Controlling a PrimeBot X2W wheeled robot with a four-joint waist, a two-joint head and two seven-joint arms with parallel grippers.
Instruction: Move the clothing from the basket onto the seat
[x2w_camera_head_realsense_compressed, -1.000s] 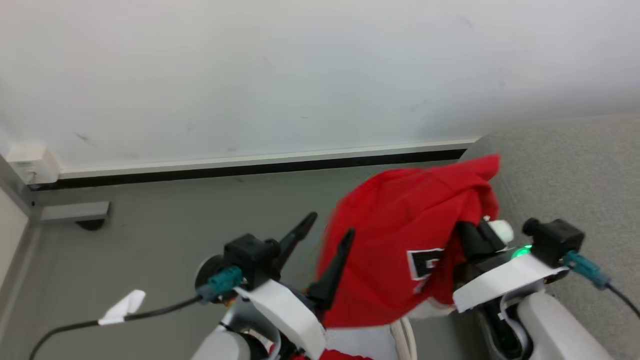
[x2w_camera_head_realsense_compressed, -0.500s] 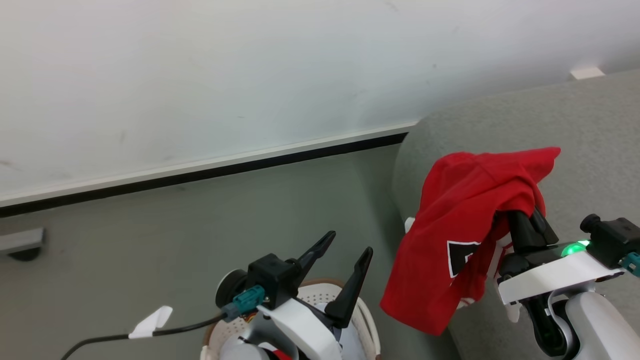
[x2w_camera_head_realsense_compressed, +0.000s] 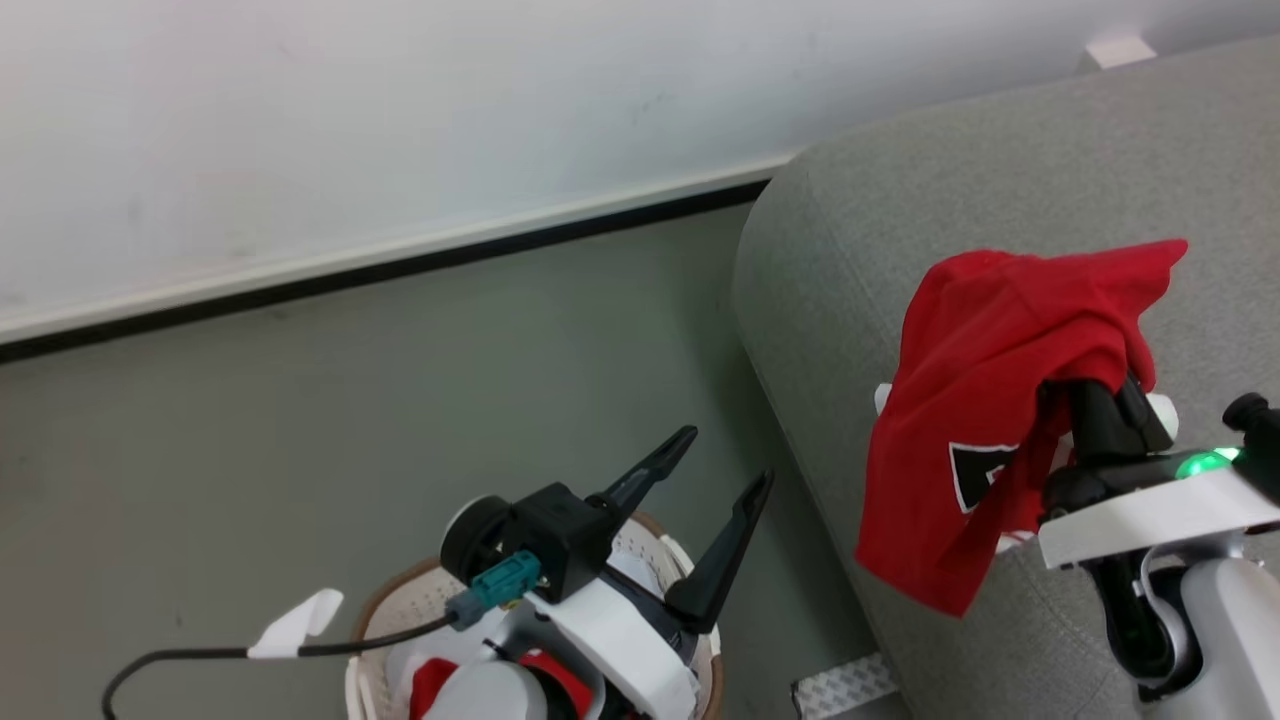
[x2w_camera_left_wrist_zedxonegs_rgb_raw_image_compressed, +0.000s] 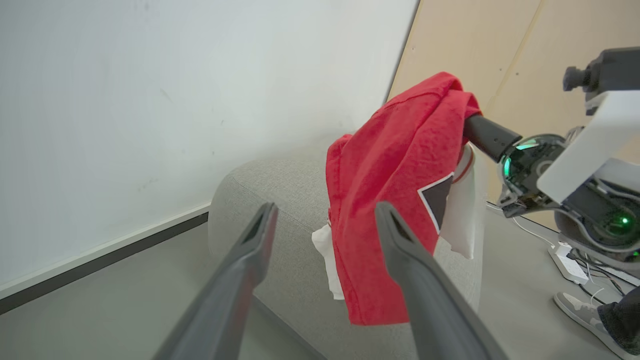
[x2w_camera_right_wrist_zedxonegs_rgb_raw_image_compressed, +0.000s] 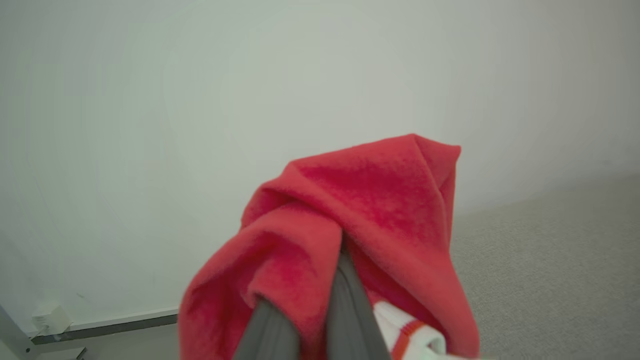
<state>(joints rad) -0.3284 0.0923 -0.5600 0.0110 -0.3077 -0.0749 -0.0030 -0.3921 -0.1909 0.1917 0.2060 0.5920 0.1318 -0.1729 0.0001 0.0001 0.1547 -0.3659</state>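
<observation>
My right gripper (x2w_camera_head_realsense_compressed: 1100, 400) is clamped on the red garment (x2w_camera_head_realsense_compressed: 1000, 340) above the seat (x2w_camera_head_realsense_compressed: 880, 230) edge, left gripper (x2w_camera_head_realsense_compressed: 728, 455) spread empty; if I let go here, it could slide off.

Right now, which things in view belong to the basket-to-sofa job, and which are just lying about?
Job: red garment, clamped in right gripper at the sofa; basket with more red clothing; left gripper, open.
Lying about: power strip; a person's shoe; patterned floor strip.
</observation>
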